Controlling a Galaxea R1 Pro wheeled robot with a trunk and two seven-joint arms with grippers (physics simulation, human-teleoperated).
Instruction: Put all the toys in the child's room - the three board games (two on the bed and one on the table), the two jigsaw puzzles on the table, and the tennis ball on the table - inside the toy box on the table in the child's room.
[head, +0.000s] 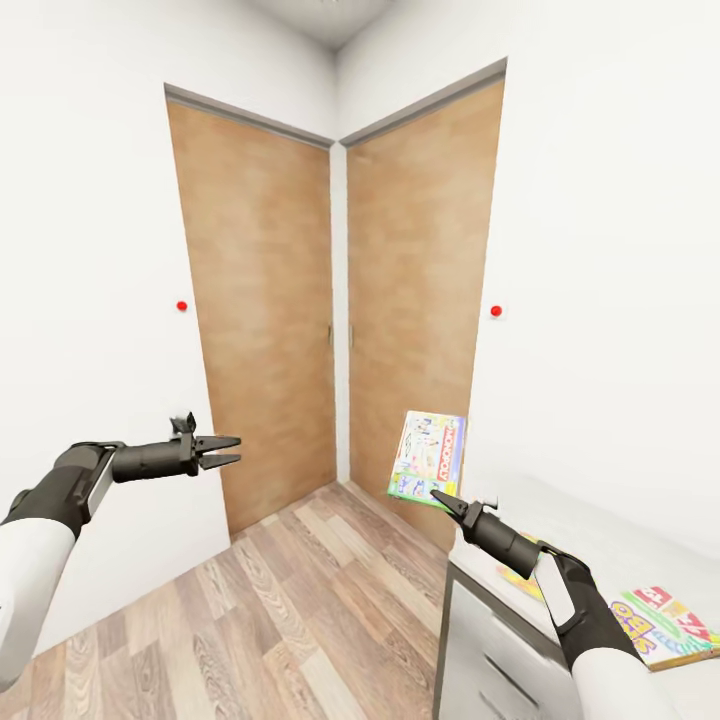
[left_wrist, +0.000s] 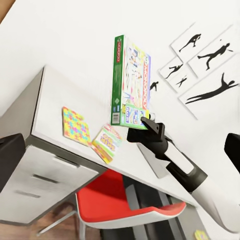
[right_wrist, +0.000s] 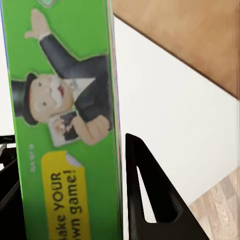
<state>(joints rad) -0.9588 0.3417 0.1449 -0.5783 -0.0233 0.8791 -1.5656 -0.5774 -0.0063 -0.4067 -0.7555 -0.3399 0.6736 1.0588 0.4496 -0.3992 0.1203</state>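
Right gripper (head: 437, 494) clamps the white, green-edged board game box (head: 428, 457) upright above the pale grey table (head: 600, 540). Left wrist view adds a multicoloured jigsaw sheet and a game box on the table. Left gripper (head: 231, 451) empty, fingers parted.

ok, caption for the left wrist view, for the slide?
Right gripper holding a board game upright above the table, where a jigsaw puzzle and another game lie.
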